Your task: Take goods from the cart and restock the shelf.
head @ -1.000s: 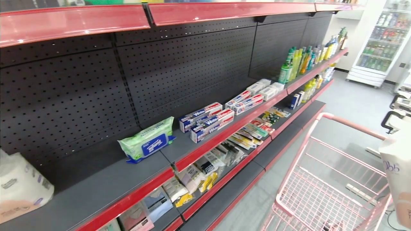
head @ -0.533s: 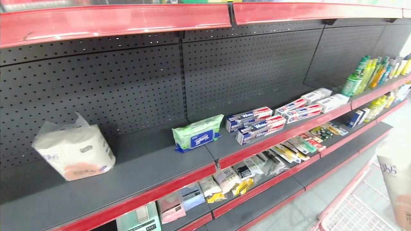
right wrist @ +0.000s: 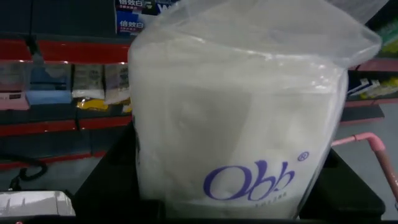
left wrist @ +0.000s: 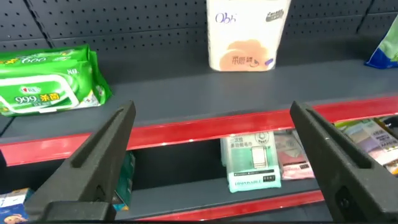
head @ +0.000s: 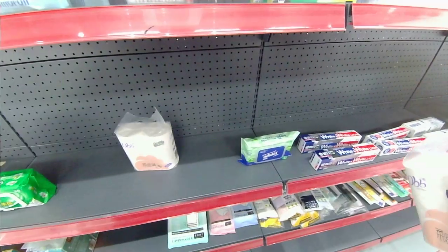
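On the shelf point(head: 210, 175), one tissue pack point(head: 147, 145)

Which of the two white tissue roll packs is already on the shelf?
The left pack, standing upright left of the pale green wipes; the other pack is off the shelf, in the right gripper.

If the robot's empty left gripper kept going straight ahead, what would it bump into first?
Most likely the shelf's red front edge, which lies straight ahead between the left gripper's open fingers. Depth is unclear; aimed slightly higher, it would slide over the shelf toward the tissue pack.
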{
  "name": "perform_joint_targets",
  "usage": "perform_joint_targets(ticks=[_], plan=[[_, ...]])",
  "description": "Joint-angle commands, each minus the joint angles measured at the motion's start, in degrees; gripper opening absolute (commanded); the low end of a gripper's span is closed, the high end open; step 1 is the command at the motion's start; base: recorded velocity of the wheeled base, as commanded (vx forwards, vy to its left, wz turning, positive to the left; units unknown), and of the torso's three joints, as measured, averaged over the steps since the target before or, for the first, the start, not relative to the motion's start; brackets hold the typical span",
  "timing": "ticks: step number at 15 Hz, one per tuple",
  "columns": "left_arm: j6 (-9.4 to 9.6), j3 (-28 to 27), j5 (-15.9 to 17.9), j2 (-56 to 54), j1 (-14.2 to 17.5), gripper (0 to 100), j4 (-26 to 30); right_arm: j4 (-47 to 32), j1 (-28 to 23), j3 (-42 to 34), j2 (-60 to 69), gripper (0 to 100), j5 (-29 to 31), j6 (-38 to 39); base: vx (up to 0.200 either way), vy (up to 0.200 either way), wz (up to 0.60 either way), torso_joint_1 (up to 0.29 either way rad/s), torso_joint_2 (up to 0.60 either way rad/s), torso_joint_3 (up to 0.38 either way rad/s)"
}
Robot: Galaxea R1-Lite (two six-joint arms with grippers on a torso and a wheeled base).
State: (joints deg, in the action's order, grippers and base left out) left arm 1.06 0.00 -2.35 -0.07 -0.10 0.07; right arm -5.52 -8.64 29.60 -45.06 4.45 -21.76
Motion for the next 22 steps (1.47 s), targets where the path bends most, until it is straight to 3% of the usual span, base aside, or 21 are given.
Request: perform_joint_targets(ticks=[1,4,8,14,15,16,17,18,19,22], plan=[[-0.01,0.0,0.0,0.1,0.1,100,-0.1,0.2,-0.1,0.1,0.1,0,0.0,0.2,0.0,0.0,0.0,0.0,0.0,0.0],[0.08,0.0,0.0,0.1,0.1,100,-0.1,0.1,0.0,-1.1,2.6,0,-1.0,1.5,0.0,0.0,0.0,0.0,0.0,0.0],[0.17,0.0,0.1,0.1,0.1,100,-0.1,0.1,-0.1,-2.4,7.4,0,-10.3,6.6,0.0,0.0,0.0,0.0,0.0,0.0],[0.52,0.0,-0.3,0.1,0.2,100,-0.2,0.1,0.3,-5.4,14.4,0,-12.8,7.3,0.0,0.0,0.0,0.0,0.0,0.0],[1.4,-0.4,0.4,0.1,0.2,100,-0.2,-0.1,0.4,-5.4,15.5,0,-13.4,7.9,0.0,0.0,0.0,0.0,0.0,0.0],[1.58,-3.3,1.1,0.9,0.1,100,0.7,-0.5,0.3,-5.4,16.1,0,-13.4,8.1,0.0,0.0,0.0,0.0,0.0,0.0],[-2.91,-18.0,5.6,14.0,-2.3,100,5.7,-0.5,0.2,-5.8,17.2,0,-13.2,8.3,0.0,0.0,0.0,0.0,0.0,0.0],[-5.72,-20.8,6.5,16.5,-2.8,100,6.3,-0.5,0.0,-5.8,17.2,0,-13.0,8.3,0.0,0.0,0.0,0.0,0.0,0.0],[-7.3,-22.7,6.7,19.6,-2.9,100,6.3,-0.1,0.1,-5.9,17.1,0,-13.0,8.0,0.0,0.0,0.0,0.0,0.0,0.0],[-7.48,-18.5,6.5,18.4,-2.9,100,5.7,-0.3,0.0,-5.8,18.1,0,-12.9,7.7,0.0,0.0,0.0,0.0,0.0,0.0]])
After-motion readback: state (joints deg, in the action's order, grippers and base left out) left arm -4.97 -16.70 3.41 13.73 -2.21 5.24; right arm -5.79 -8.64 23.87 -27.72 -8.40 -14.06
